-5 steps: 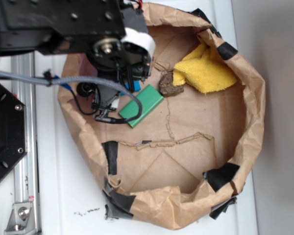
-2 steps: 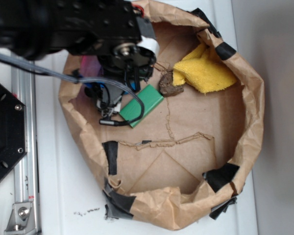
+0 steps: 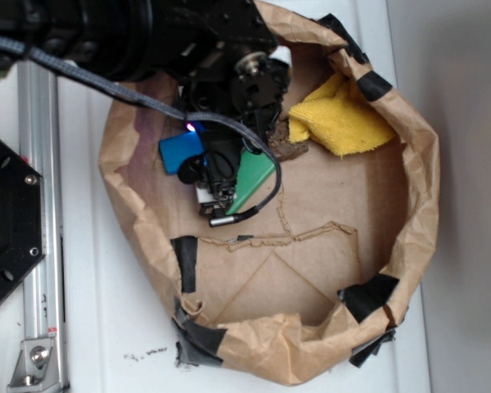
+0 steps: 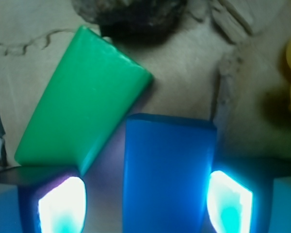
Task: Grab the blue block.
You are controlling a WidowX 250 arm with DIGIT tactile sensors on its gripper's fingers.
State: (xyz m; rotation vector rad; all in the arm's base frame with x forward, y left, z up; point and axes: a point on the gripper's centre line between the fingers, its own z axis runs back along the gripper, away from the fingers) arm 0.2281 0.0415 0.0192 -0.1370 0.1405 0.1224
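The blue block (image 4: 167, 170) is a flat bright blue slab lying on brown paper, and it reaches in between my gripper's fingers. My gripper (image 4: 145, 204) is open: its right pad (image 4: 229, 204) is close beside the block, and the left pad (image 4: 62, 204) stands off with a gap. In the exterior view the blue block (image 3: 182, 151) shows at the arm's left side, partly under the black arm (image 3: 229, 82). The fingers themselves are hidden there.
A green slab (image 4: 82, 107) lies tilted just right of the blue block, partly covered by the arm (image 3: 254, 176). A dark brown lump (image 3: 288, 150) and a yellow cloth (image 3: 340, 119) lie further right. A taped brown paper bag wall (image 3: 417, 188) rings everything.
The arm has swung right and further over the bag. The blue block, mostly hidden before, now shows at its left. More of the green slab is covered.
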